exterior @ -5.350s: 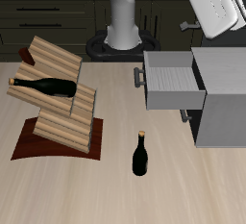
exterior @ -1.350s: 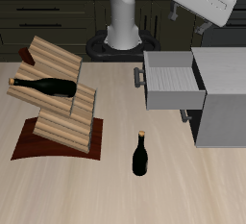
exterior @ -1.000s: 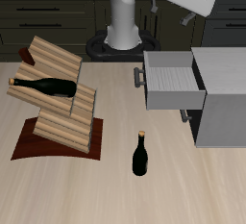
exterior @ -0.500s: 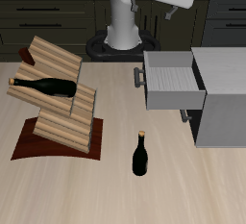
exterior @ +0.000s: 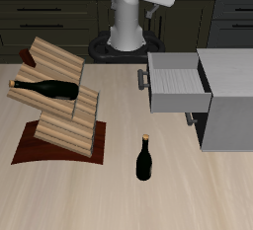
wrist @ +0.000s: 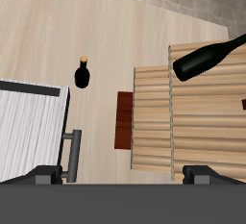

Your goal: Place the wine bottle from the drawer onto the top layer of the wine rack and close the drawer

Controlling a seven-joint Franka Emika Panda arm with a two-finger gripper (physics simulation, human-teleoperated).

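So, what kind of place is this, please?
Probably a simulated kitchen: dark cabinets stand behind a light wooden table, which holds a wine rack, an upright wine bottle and a grey cabinet with an open drawer.

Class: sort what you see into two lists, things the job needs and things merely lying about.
Job:
wine rack
top layer
bottle lying on the rack
drawer, open
gripper

Lying about:
upright bottle on the table
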